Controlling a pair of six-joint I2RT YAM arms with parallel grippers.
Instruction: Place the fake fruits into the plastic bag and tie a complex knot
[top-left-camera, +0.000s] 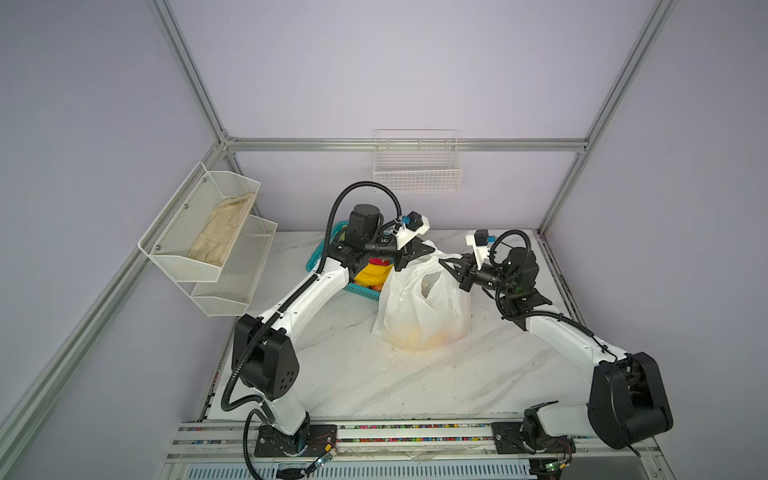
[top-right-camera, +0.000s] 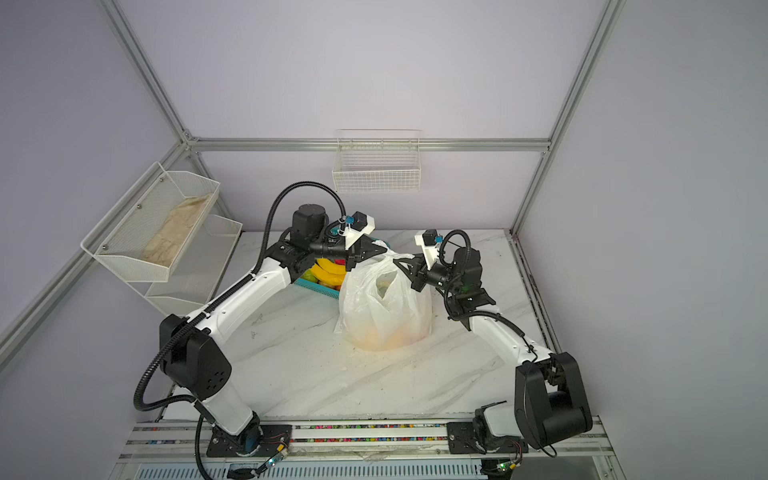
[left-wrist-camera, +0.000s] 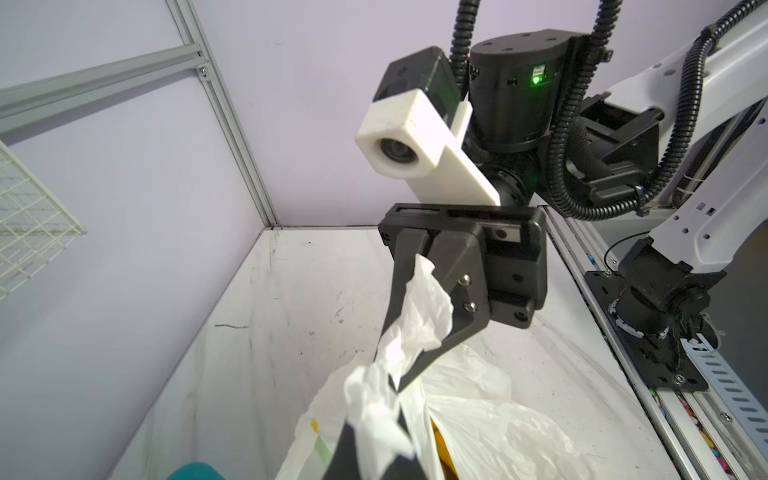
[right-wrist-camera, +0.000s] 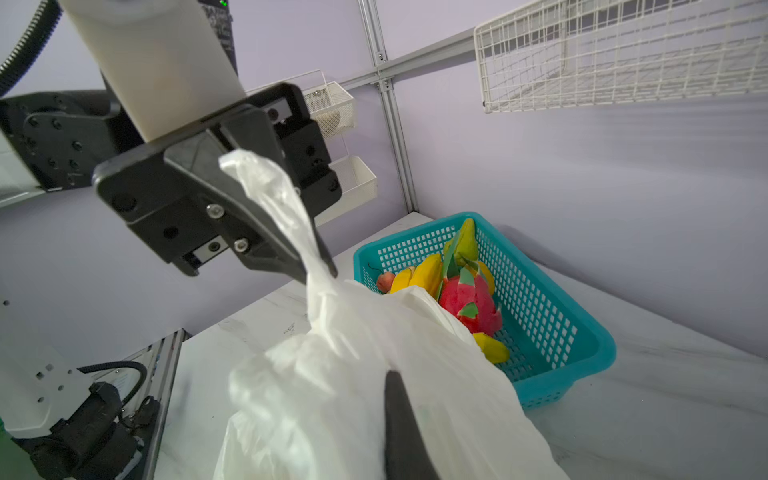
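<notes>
Over on the left, the teal mesh basket (top-left-camera: 319, 254) sits just behind and under the left gripper (top-left-camera: 428, 252). From the right wrist view I count in it one pink dragon fruit (right-wrist-camera: 469, 299), at least three yellow banana pieces (right-wrist-camera: 424, 274), one small reddish piece (right-wrist-camera: 385, 281) and a green-yellow piece (right-wrist-camera: 467, 245) standing behind. More may be hidden by the bag. The left gripper is clamped tight on one handle loop (right-wrist-camera: 286, 216) of the plastic bag (top-left-camera: 424, 307), with the white film bunched into a rope between its jaws and drawn up taut. I'd say that's to hold the mouth lifted and the loop ready for crossing. The bag stands on the marble table (top-left-camera: 374, 374) directly below and between the two grippers: one bag, two handles, open mouth between them. Through its bottom glows an orange-yellow mass of fruit (top-left-camera: 419, 338), and how many are in there I can't tell. On the right, the right gripper (top-left-camera: 445, 262) mirrors its partner, pinched closed on the second handle (left-wrist-camera: 424, 307), its tips facing the left gripper's, near but apart. That's two arms and two grips, and no knot yet. By my reckoning the tying is only about to begin, even with fruit lying in the basket.
</notes>
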